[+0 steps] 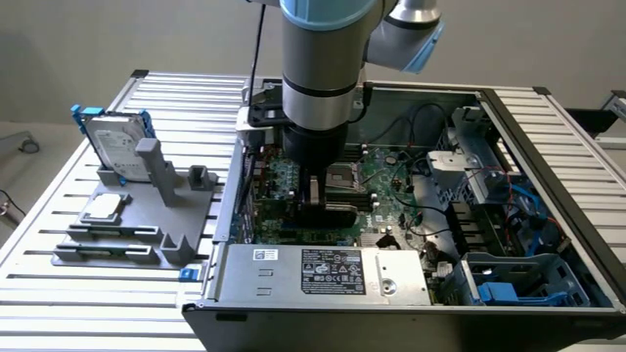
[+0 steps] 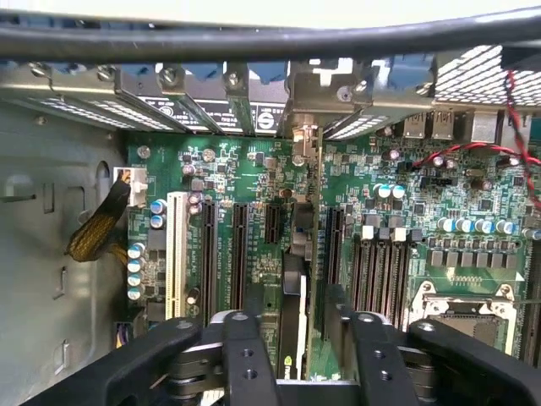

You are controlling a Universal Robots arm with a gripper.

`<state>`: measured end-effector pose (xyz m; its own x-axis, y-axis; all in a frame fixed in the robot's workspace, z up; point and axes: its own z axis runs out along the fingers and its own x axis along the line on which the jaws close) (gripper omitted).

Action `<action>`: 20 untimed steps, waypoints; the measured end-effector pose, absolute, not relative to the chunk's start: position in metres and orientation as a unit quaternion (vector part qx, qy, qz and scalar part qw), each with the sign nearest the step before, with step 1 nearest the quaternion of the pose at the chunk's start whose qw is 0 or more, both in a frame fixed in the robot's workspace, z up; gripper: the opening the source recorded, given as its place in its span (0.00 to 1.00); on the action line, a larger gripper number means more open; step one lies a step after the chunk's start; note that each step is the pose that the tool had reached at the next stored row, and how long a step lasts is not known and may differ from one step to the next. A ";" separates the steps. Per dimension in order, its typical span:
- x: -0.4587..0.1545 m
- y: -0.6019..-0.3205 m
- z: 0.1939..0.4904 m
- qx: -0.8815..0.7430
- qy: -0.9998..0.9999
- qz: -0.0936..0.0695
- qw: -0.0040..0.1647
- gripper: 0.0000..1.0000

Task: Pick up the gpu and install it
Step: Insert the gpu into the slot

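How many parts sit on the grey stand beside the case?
4: a hard drive upright at the far end of the stand, a square chip lying flat in front of it, and two memory sticks in the long holders at the near end.

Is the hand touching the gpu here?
Cannot tell. In the wrist view the hand straddles the gpu, standing edge-on on the motherboard, but neither contact nor gap shows plainly.

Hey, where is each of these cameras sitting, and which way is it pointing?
Exterior view: off the arm, raised above the table, looking down into the open computer case; the arm and gripper show mid-frame.
Wrist view: on the wrist, looking down past the gripper at the motherboard and the gpu, which stands edge-on.
Shared: the gripper and the motherboard.
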<state>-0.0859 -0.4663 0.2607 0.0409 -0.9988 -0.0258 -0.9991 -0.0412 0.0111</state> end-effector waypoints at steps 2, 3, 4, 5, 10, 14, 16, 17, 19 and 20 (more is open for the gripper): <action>-0.086 -0.466 0.265 -0.721 0.692 0.013 0.005 0.52; -0.086 -0.466 0.267 -0.721 0.692 0.014 0.005 0.58; -0.086 -0.466 0.270 -0.721 0.692 0.014 0.004 0.58; -0.086 -0.466 0.273 -0.721 0.692 0.014 0.004 0.64; -0.086 -0.466 0.288 -0.721 0.692 0.014 0.004 0.70; -0.086 -0.466 0.299 -0.721 0.692 0.014 0.004 0.67; -0.086 -0.466 0.299 -0.721 0.692 0.014 0.005 0.55; -0.086 -0.466 0.299 -0.721 0.692 0.014 0.005 0.55; -0.086 -0.466 0.298 -0.721 0.692 0.017 0.007 0.43; -0.086 -0.466 0.297 -0.721 0.692 0.018 0.008 0.43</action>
<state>-0.0858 -0.4662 0.2969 0.0412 -0.9985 -0.0371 -0.9991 -0.0416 0.0122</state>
